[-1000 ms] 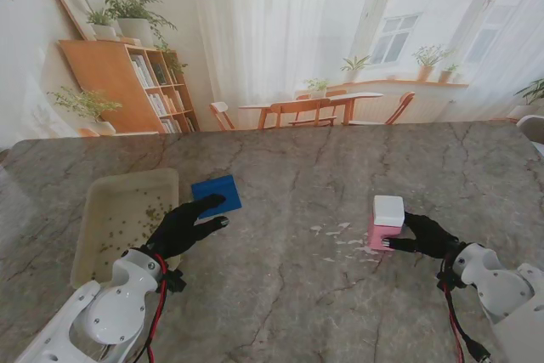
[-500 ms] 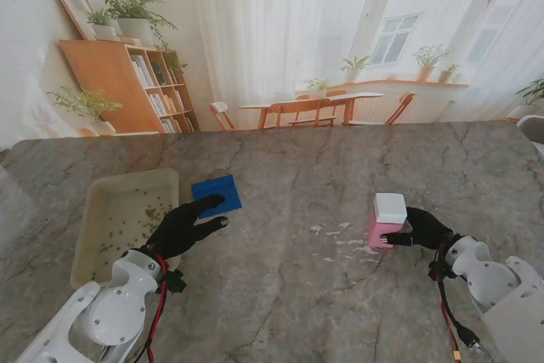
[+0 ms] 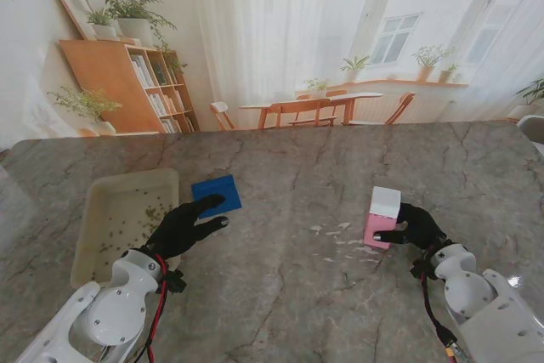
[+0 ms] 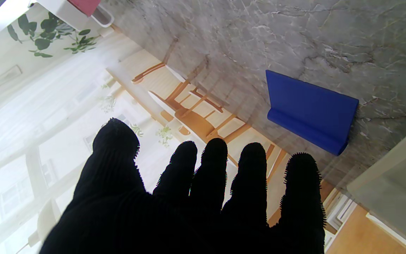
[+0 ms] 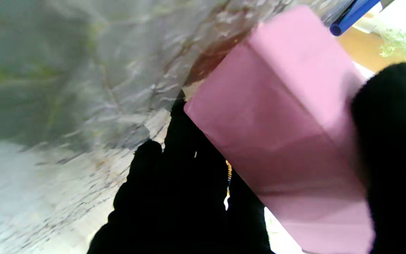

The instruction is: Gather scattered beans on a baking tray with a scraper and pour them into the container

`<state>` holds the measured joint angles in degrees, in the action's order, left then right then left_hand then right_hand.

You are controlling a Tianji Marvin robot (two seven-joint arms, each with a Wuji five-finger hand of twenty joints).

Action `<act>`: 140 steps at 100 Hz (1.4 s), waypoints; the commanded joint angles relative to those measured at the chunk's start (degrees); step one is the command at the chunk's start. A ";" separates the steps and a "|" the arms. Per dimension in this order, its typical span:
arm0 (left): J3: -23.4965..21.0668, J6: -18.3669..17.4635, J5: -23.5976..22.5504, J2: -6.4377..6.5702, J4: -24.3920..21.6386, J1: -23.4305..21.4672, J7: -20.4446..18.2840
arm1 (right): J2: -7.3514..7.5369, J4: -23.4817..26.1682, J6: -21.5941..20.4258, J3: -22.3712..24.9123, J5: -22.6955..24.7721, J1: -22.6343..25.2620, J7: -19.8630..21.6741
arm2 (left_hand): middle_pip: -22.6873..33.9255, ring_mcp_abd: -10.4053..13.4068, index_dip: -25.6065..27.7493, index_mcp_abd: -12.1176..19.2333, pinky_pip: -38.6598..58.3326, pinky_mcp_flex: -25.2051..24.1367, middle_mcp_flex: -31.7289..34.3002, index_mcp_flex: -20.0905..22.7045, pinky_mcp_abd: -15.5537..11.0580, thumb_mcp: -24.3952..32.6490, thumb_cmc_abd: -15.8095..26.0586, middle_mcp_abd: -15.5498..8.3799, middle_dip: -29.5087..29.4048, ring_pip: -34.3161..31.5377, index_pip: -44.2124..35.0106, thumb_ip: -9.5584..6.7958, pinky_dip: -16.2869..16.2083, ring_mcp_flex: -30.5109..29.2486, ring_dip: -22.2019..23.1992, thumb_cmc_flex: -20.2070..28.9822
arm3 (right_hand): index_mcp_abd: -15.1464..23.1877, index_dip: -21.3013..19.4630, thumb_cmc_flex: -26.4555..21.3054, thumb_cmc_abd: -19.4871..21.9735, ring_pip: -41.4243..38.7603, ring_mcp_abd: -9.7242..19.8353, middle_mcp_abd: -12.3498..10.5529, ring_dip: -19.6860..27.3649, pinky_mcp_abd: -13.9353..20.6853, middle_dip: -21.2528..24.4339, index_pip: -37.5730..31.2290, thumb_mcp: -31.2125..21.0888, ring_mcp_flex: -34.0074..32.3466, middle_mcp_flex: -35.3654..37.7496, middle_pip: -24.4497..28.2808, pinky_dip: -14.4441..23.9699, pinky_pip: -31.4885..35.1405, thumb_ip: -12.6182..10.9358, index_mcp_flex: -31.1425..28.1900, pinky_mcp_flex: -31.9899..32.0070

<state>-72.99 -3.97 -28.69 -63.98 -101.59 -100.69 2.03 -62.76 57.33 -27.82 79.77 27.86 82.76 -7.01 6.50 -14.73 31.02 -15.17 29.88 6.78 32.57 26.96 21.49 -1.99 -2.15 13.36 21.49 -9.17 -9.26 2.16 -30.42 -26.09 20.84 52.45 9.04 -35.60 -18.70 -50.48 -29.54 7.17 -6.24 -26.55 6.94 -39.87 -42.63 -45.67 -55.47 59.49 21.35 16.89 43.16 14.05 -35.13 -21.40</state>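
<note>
The right hand's fingers are clamping the pink container, tilting it off the marble table. The left hand is hovering flat with fingers released, holding nothing, between the beige baking tray of beans and the blue scraper lying just beyond its fingertips. The lift probably wants a firm, level grip so the container is not slipping. Compared with a second ago, the container is leaning and raised; the left hand is unchanged.

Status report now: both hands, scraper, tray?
Left hand open, beside blue scraper. Right hand shut on pink container, tilted. Beans scattered in tray.
</note>
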 commanded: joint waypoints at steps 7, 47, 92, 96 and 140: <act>-0.02 0.00 -0.19 -0.06 -0.41 -0.49 0.22 | -1.88 3.65 1.67 0.72 -0.53 3.72 -1.38 | -0.32 0.94 0.75 1.25 0.92 -0.02 -0.01 0.89 -0.12 -0.14 1.83 -1.32 0.45 -0.61 0.26 -0.38 -1.60 -0.82 0.27 0.04 | 19.53 -1.68 -15.55 6.00 -3.67 0.13 -6.84 -1.55 -18.95 -6.06 -16.54 -15.61 -3.23 6.10 12.17 5.47 23.34 -1.98 -6.28 -5.86; -1.33 -1.34 -1.64 -0.39 -2.30 -2.75 2.85 | -4.53 21.46 3.57 0.67 1.10 9.21 -13.04 | -0.38 1.11 0.73 1.31 0.91 -0.01 -0.24 0.62 -0.26 -0.12 1.87 -1.44 0.43 -0.54 0.35 -0.39 -1.58 -0.69 0.22 0.14 | 15.20 -2.29 -17.38 8.50 -6.65 -1.75 -4.06 -3.06 -20.10 -8.02 -16.90 -13.20 -1.58 4.52 15.09 5.83 24.32 -2.19 -4.80 -4.95; -3.59 -4.23 -12.71 -0.70 -5.24 -6.59 11.25 | -4.37 25.54 6.53 -11.41 11.86 6.23 -20.25 | -1.66 2.38 0.09 0.38 1.21 -0.82 -5.08 -4.39 -1.39 -0.13 2.16 -2.30 -0.02 0.64 2.28 -0.47 -1.63 2.56 -0.27 0.38 | 13.58 -1.22 -18.45 11.15 -7.79 -1.53 -4.18 -3.05 -19.93 -8.77 -14.94 -7.73 -2.26 5.01 17.42 5.43 24.10 -2.46 -5.13 -5.67; -3.62 -4.20 -14.36 -0.61 -5.39 -6.68 11.96 | -4.30 24.55 6.79 -12.73 12.50 5.30 -20.42 | -1.89 2.53 -0.16 -0.18 1.12 -1.23 -6.16 -5.55 -1.79 -0.18 2.05 -2.30 -0.15 0.90 2.81 -0.48 -1.55 3.39 -0.41 0.23 | 13.07 -0.97 -18.63 11.14 -8.31 -1.64 -3.96 -3.27 -19.97 -8.77 -15.02 -7.58 -2.22 5.01 17.69 5.47 24.39 -2.60 -5.22 -5.81; 0.06 -6.76 -23.69 1.42 -5.19 -1.05 7.40 | -4.18 16.18 7.09 -23.24 12.69 -4.72 -17.19 | -4.39 0.67 -6.89 -11.44 -7.08 -7.56 -19.68 -19.06 -3.61 -0.15 0.19 3.01 -3.71 3.52 8.86 -0.96 3.30 15.90 -3.38 -5.61 | 10.91 -0.29 -19.58 9.00 -12.58 -3.12 -1.87 -4.88 -20.33 -8.62 -15.96 -9.38 -1.43 4.82 20.35 5.15 25.52 -3.60 -5.77 -6.09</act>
<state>-73.74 -10.12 -52.54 -62.59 -106.46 -102.70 9.94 -66.39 74.00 -20.59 56.72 40.20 79.25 -25.10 2.85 -13.57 25.06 -23.08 24.80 0.48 14.65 9.94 19.33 -2.15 -2.21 15.61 18.68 -6.18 -1.70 2.16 -28.43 -12.93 18.26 48.41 6.99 -34.56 -19.21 -50.03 -39.06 3.71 -3.30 -29.88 -12.65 -43.29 -46.08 -43.10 -56.17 59.58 30.21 21.90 67.12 14.54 -35.97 -27.48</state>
